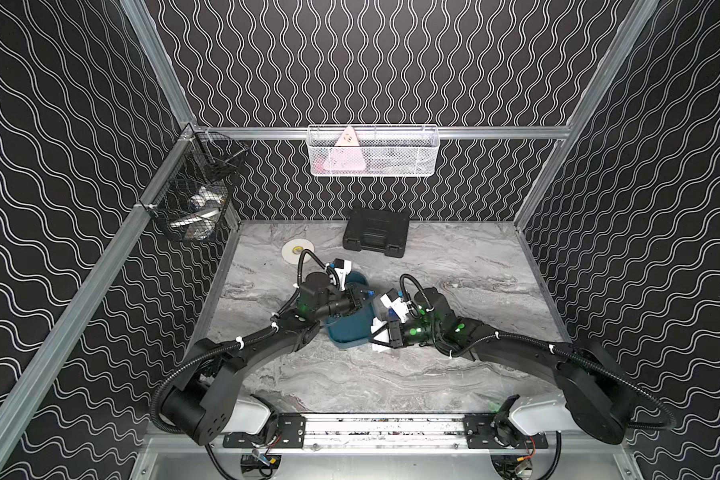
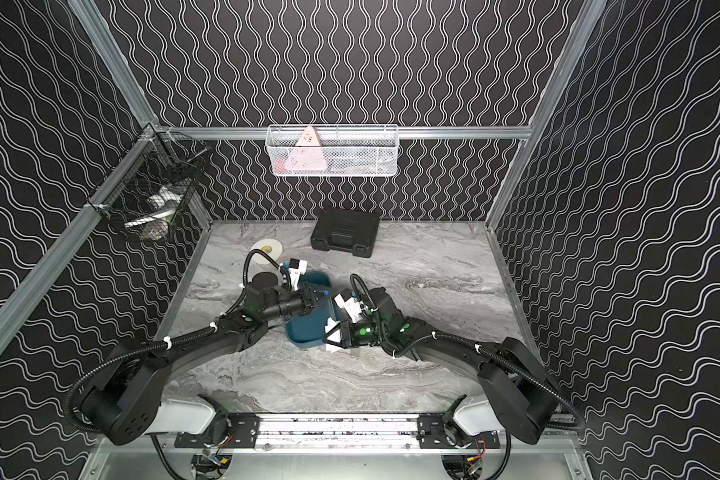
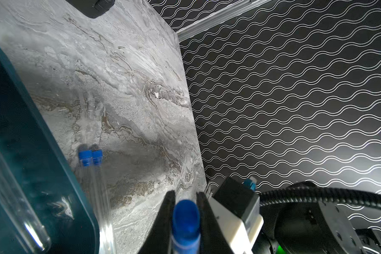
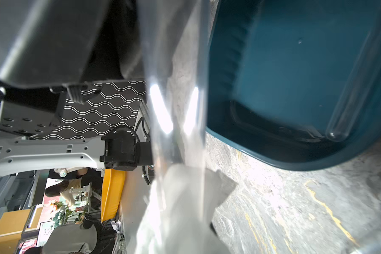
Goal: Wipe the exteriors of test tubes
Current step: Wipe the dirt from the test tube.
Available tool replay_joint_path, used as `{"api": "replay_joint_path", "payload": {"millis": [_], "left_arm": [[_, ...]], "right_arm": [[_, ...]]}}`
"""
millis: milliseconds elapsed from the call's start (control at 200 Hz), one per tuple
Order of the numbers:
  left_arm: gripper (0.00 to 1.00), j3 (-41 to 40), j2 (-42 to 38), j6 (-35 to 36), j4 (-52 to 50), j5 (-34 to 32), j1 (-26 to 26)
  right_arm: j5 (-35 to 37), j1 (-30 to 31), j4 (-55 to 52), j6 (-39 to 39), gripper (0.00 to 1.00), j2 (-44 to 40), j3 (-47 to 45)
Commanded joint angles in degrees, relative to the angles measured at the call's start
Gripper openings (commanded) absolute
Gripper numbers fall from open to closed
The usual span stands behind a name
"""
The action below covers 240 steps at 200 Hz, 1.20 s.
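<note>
**Above the teal tray (image 1: 350, 334): tube and tissue gripped**

I see my left gripper (image 3: 185, 193) clamped on the blue cap of one test tube (image 3: 186, 222). My right gripper (image 1: 387, 334) pinches a white tissue (image 4: 185, 209) against its clear shaft. Two capped tubes (image 3: 85, 157) lie together on the marble table (image 1: 391, 382) just beside the tray; a fourth tube (image 4: 350, 88) rests inside it.
</note>
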Motion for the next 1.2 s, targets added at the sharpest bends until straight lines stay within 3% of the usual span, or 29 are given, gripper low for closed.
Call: {"api": "replay_joint_path", "payload": {"millis": [0, 100, 230, 350, 670, 771, 961, 1196], "left_arm": [[0.15, 0.59, -0.58, 0.49, 0.92, 0.48, 0.25], [0.15, 0.78, -0.87, 0.87, 0.23, 0.77, 0.25], [0.15, 0.89, -1.04, 0.98, -0.05, 1.25, 0.25], [0.15, 1.12, -1.19, 1.0, -0.14, 1.26, 0.29], [0.16, 1.65, 0.01, 1.08, 0.46, 1.6, 1.3], [0.16, 1.61, 0.28, 1.13, 0.64, 2.04, 1.54], [0.16, 1.68, -0.09, 1.51, -0.29, 2.66, 1.6], [0.16, 1.43, -1.48, 2.04, -1.91, 2.58, 1.59]], "right_arm": [[1.93, -0.17, -0.55, -1.09, 0.19, 0.65, 3.2], [-0.22, -2.15, -3.5, -4.31, 0.19, 3.68, 8.85], [-5.76, -6.53, 0.41, -3.14, 0.19, 7.42, 13.18], [-6.01, -7.32, -0.6, -3.64, 0.19, 8.47, 15.17], [-2.61, -0.52, 10.37, 5.91, 0.19, 2.3, -0.59], [-1.54, -0.39, 10.43, 5.58, 0.19, 1.93, -1.82], [-3.29, -3.57, 1.91, -2.18, 0.19, 5.17, 8.39], [-6.63, -6.07, -2.99, -5.3, 0.18, 10.7, 18.52]]}}
